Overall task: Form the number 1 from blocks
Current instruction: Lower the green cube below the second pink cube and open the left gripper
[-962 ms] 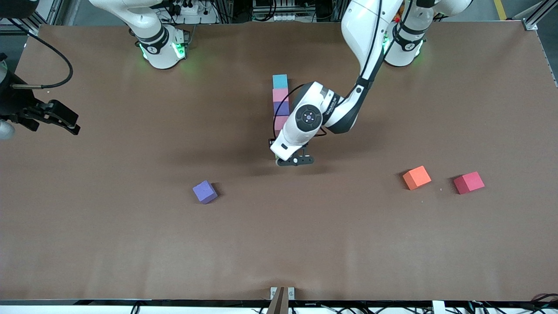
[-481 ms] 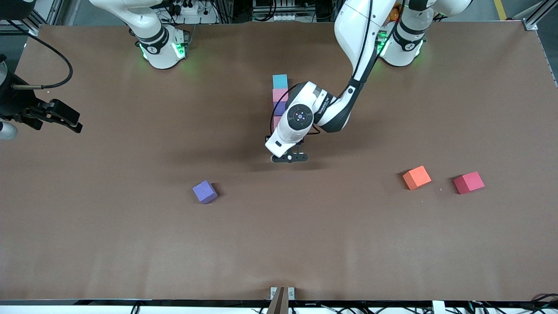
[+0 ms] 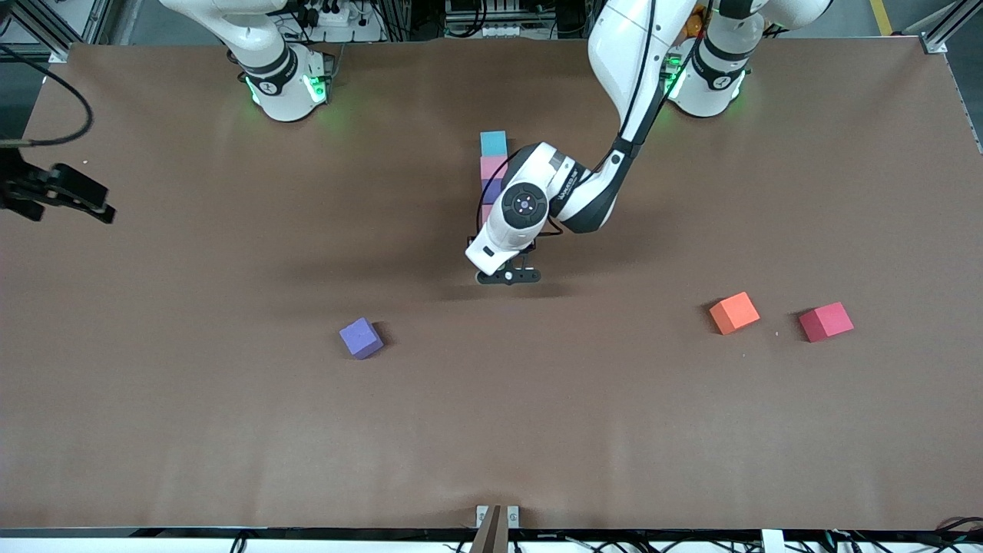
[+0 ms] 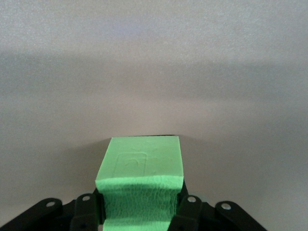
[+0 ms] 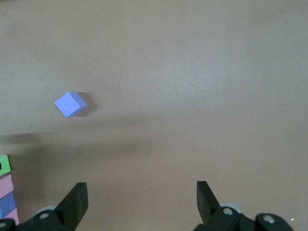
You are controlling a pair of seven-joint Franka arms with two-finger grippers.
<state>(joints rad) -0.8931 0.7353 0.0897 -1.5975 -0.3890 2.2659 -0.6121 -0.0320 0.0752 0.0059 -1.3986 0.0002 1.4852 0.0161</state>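
Note:
A column of blocks lies at the table's middle: light blue, pink, then purple, with a second pink mostly hidden under the left arm. My left gripper is low at the column's end nearer the front camera, shut on the green block, its fingers pressing the block's sides. The right wrist view shows that green block lined up with the column. A loose purple cube sits nearer the camera. My right gripper waits open over the right arm's end of the table.
An orange cube and a red cube lie side by side toward the left arm's end of the table. A small metal bracket sits at the table's front edge.
My left gripper has shifted with the green block toward the column's near end. The right gripper has drawn back toward the table's edge.

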